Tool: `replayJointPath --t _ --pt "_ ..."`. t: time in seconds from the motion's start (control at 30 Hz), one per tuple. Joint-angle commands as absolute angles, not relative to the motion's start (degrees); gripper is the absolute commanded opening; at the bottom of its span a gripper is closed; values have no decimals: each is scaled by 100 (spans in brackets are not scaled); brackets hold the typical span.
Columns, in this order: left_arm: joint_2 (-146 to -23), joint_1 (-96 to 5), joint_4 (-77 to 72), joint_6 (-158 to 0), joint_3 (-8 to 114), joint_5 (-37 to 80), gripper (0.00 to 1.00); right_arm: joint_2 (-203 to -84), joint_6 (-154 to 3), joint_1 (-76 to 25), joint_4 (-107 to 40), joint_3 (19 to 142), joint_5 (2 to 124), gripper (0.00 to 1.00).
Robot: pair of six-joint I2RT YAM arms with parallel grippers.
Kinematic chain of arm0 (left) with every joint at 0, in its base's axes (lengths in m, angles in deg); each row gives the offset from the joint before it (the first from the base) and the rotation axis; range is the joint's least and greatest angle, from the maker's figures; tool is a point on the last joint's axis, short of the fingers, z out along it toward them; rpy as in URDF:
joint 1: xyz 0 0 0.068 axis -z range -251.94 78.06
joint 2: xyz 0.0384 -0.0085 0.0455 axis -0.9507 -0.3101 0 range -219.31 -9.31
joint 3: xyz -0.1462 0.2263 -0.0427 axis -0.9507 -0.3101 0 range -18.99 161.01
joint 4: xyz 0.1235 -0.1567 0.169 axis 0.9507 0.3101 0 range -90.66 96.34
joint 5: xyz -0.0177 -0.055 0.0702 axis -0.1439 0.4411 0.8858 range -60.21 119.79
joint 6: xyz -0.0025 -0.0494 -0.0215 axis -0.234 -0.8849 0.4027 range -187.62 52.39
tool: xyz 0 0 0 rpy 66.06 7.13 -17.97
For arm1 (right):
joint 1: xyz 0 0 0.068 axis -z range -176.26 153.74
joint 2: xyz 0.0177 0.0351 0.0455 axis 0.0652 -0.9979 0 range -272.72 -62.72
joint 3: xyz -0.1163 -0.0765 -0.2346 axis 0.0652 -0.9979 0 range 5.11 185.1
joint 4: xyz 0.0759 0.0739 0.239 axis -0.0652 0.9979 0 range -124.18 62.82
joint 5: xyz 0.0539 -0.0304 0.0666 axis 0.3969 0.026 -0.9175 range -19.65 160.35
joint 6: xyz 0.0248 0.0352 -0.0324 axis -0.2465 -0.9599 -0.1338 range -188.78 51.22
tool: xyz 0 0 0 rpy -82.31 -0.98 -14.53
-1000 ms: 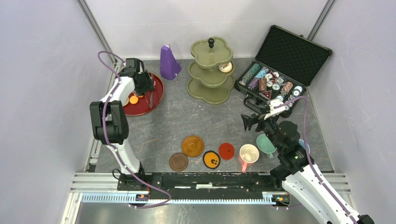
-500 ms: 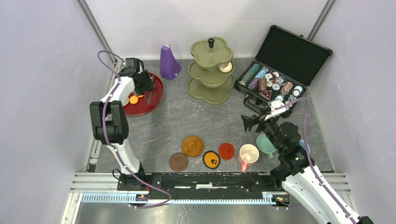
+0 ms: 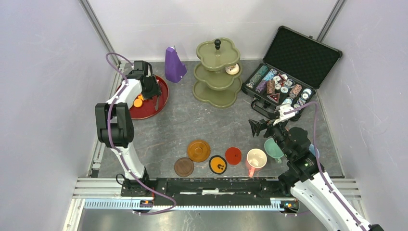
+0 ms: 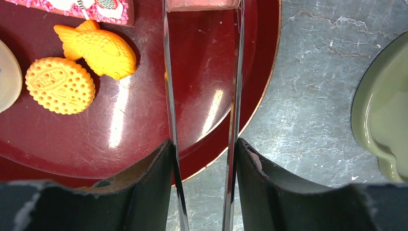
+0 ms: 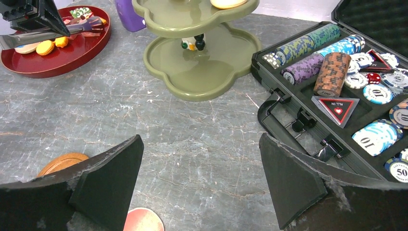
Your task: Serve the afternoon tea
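While metal tongs [image 4: 169, 120] are clamped between the fingers of the left gripper [image 4: 203, 144] above the red tray [image 4: 57, 144], a pale pink item [image 4: 202, 4] is seen between the tong tips at the upper edge of the wrist view. Listed on the tray: one fish-shaped pastry [image 4: 96, 48] and, just beside it, one round biscuit [image 4: 60, 85]. The olive-green three-tier stand [image 3: 219, 96] is placed at the far middle of the tabletop [image 3: 192, 120], with one light pastry [image 3: 232, 69] on its middle tier. Four round coasters [image 3: 198, 150] are laid near the front edge, with the pink mug [image 3: 256, 158] and teal mug [image 3: 273, 148] to their right. The right gripper [image 5: 199, 139] is held spread wide above the tabletop, nothing between its fingers, near the open chip case [image 3: 288, 82].
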State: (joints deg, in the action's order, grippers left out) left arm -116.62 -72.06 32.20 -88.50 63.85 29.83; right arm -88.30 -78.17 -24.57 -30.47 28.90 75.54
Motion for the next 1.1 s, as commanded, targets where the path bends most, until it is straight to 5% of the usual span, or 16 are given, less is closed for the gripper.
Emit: replayJointPath --t 0.0,0.63,1.07 --pt "-11599 -7185 3204 -8573 6550 3197 52 -8738 -7847 -2438 -3156 2906 7605 98" --pt "-9600 -6550 3600 -8519 5518 2931 50 -8734 -7792 -2439 -3202 2938 7580 98" --pt "-8429 -4364 2573 -9607 4214 2944 50 -8928 -7809 -2437 -3337 2989 7459 98"
